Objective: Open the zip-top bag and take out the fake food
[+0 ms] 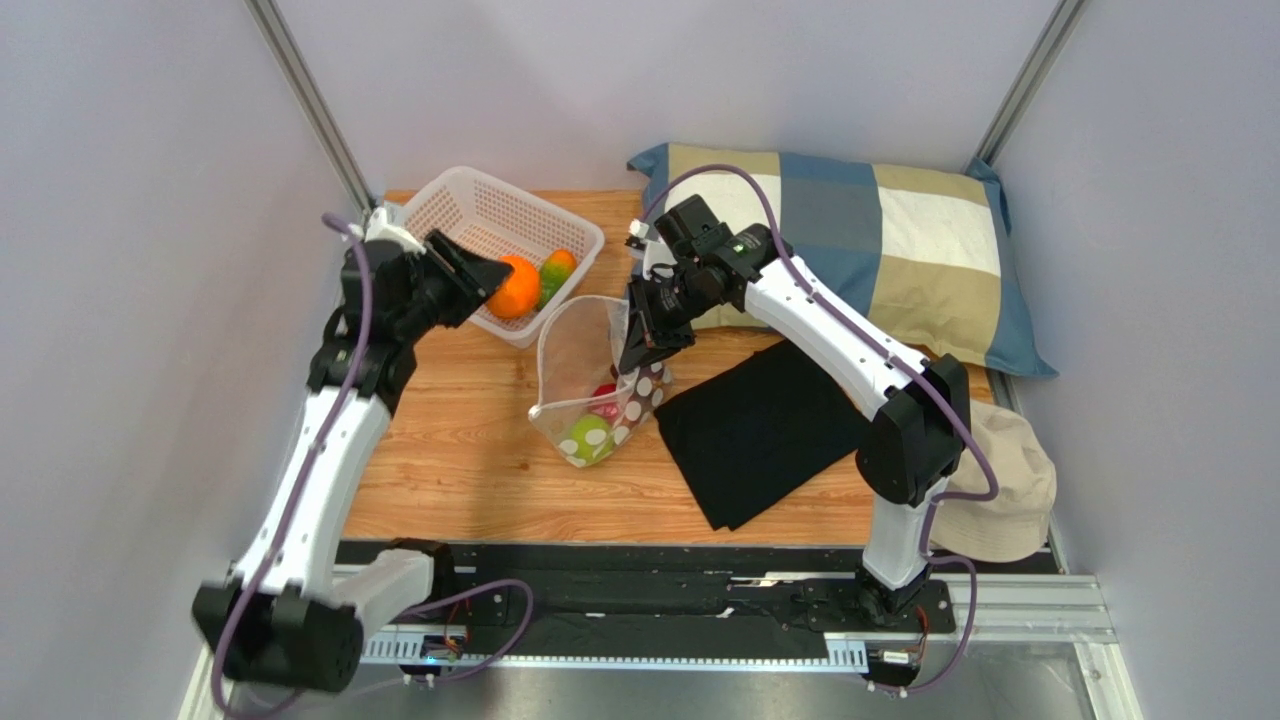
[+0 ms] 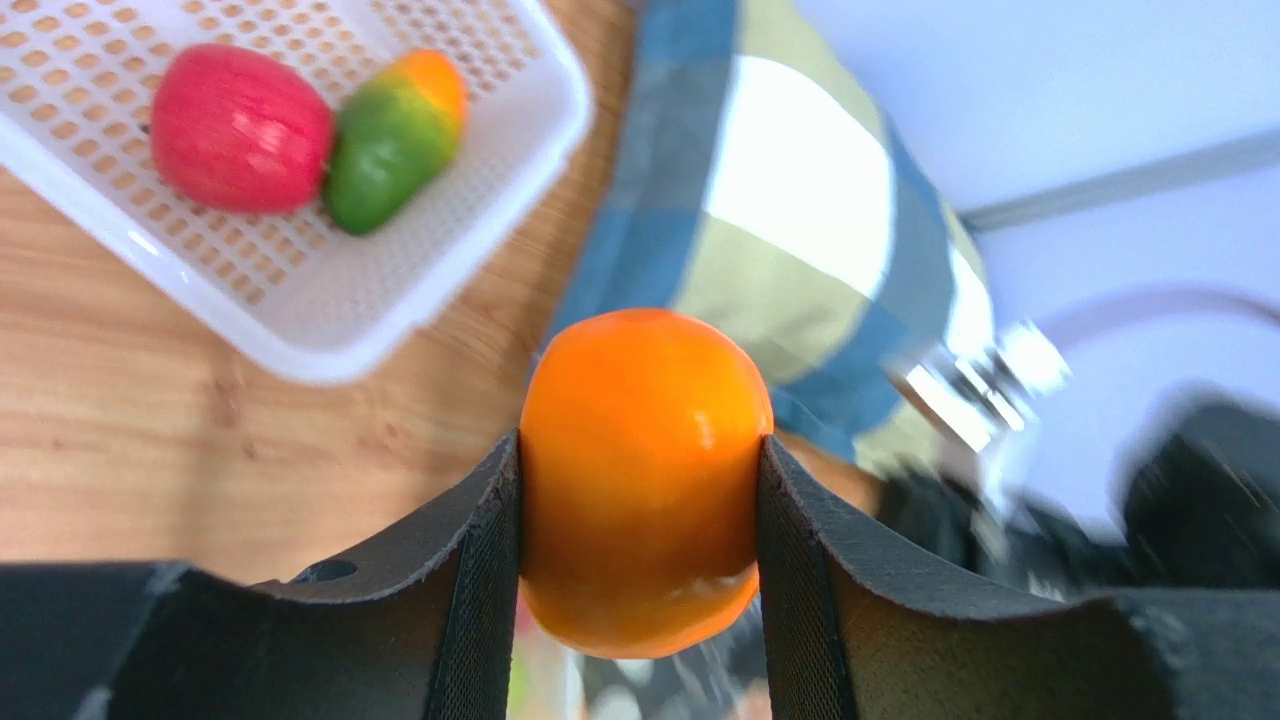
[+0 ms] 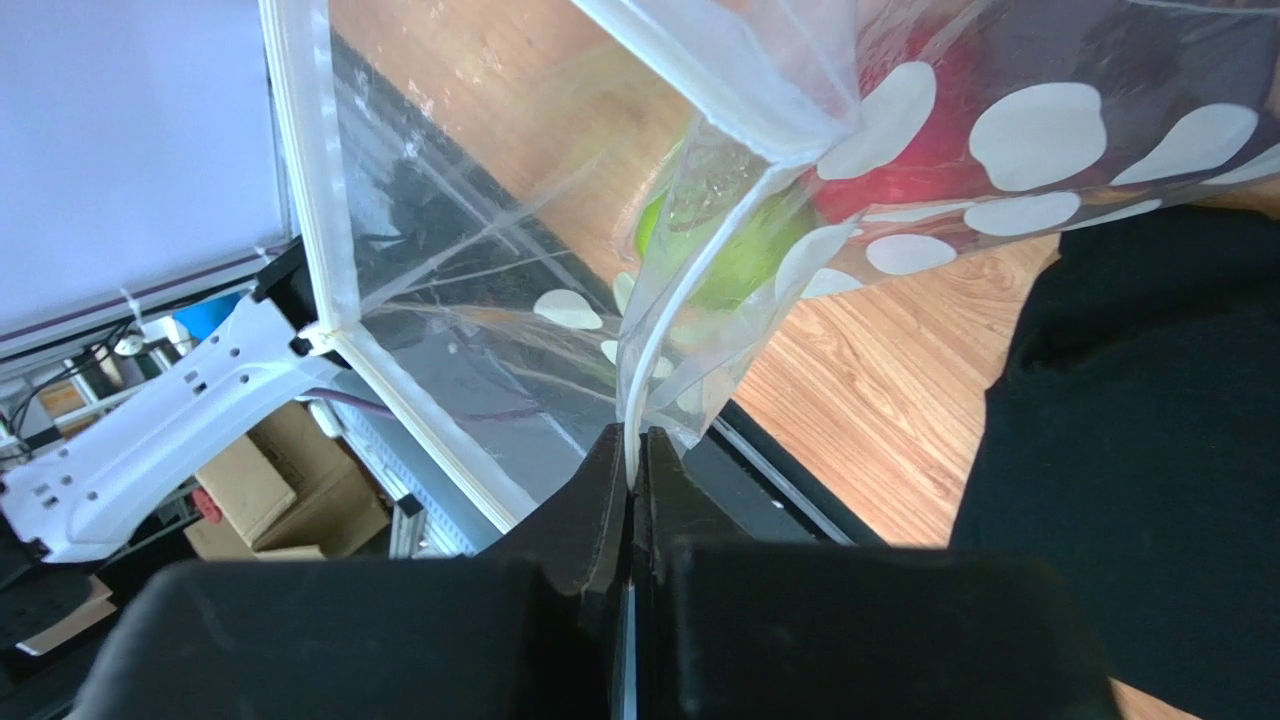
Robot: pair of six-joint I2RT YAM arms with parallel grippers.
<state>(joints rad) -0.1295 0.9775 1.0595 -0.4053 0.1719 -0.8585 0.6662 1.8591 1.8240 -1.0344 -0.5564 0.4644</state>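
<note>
The wooden table (image 1: 451, 450) carries a checked pillow (image 1: 887, 240) at the back right and a black cloth (image 1: 759, 428) in front of it. A white basket (image 1: 451, 210) sits at the back left. Between basket and cloth is the zip-top bag (image 1: 586, 353), clear with white dots on the side by the cloth, its mouth gaping. The right gripper (image 3: 634, 443) has its jaws pinched tight on the bag's rim and holds that edge up. The left gripper (image 2: 639, 450) is about half open, clamping an orange fruit (image 2: 643, 390) in the air just beside the basket. A green fruit (image 1: 589, 438) and a red one (image 1: 606, 402) lie in the bag. A red fruit (image 2: 241, 128) and a green-orange one (image 2: 388, 138) lie in the basket.
</note>
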